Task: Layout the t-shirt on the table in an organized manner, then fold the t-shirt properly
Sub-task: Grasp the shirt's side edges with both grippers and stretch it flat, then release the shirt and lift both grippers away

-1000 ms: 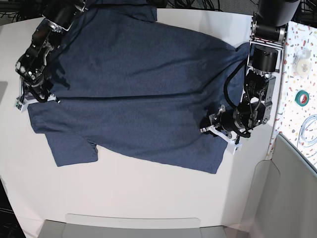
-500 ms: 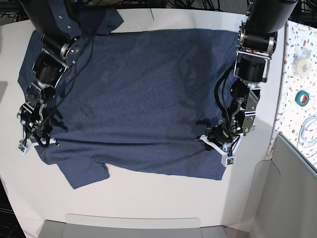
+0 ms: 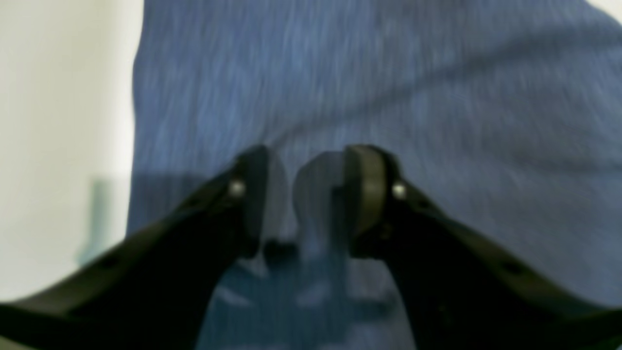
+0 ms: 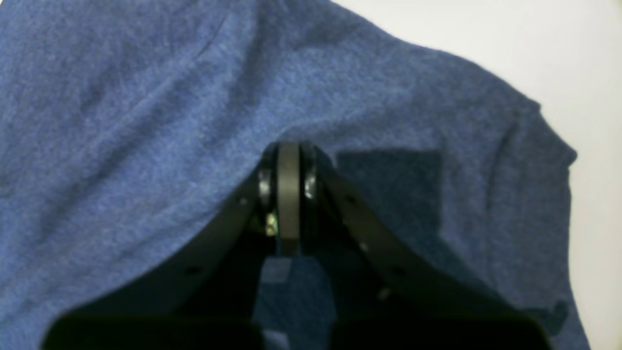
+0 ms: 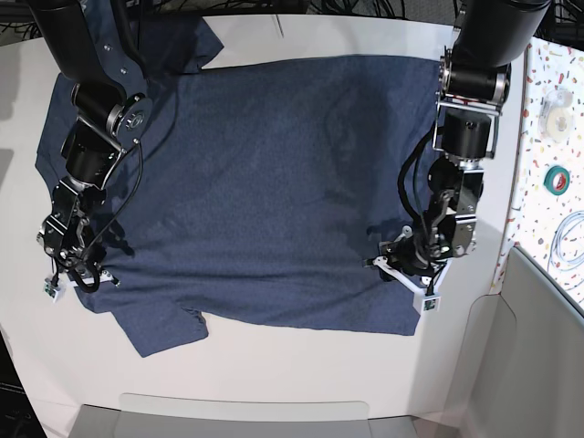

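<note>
One t-shirt, one table, two claws, perhaps one tape roll

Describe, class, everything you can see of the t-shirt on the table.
The t-shirt is dark navy-blue heathered cloth with short sleeves, spread mostly flat on the white table, lightly wrinkled. No lettering shows. The right gripper is pinched shut on its cloth; the left gripper stands open over its other end.

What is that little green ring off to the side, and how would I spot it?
Look past the big white table and its dark navy-blue cloth t-shirt to the speckled confetti-patterned strip along one edge. The green tape roll lies there, the only solid green thing among pale items.
</note>
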You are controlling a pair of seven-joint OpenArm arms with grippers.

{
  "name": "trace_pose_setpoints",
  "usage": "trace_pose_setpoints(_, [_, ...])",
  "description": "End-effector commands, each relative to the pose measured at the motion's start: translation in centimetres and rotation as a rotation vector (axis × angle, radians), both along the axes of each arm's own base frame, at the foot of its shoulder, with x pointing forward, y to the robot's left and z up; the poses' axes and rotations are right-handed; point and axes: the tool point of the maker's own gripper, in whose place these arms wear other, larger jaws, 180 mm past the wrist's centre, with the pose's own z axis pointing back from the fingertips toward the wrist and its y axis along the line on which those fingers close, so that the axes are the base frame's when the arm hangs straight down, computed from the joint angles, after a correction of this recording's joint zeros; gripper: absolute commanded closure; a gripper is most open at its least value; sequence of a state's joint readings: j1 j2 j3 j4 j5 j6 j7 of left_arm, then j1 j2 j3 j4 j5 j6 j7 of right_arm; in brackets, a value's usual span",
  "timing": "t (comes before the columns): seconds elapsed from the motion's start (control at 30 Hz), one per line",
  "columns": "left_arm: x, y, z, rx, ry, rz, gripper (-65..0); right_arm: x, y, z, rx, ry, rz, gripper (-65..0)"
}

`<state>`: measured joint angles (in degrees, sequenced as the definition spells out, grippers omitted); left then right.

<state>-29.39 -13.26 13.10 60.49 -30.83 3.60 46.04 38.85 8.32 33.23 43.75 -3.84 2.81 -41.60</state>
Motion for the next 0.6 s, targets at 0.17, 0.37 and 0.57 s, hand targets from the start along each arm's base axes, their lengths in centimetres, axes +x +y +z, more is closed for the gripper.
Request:
trace_pose_setpoints(0.17, [-0.1,2.1,10.7,-0.181,-0.112,0.024,-27.6,-1.0,-4.2,7.7,-0.123,-0.169,-0.072,-16.8])
trace_pose_setpoints(0.37, [-7.0,6.7,12.1,-0.215,-0.159,0.126,-27.6,-9.4,-6.5,13.8,-0.102,-0.378,-0.168,-16.8])
trace_pose_setpoints(0.57, [-15.7,13.5,10.0,-0.074,-0.154,0.264,-27.6,-21.0,-7.5,10.4,0.086,-0.405,-0.314,-16.8])
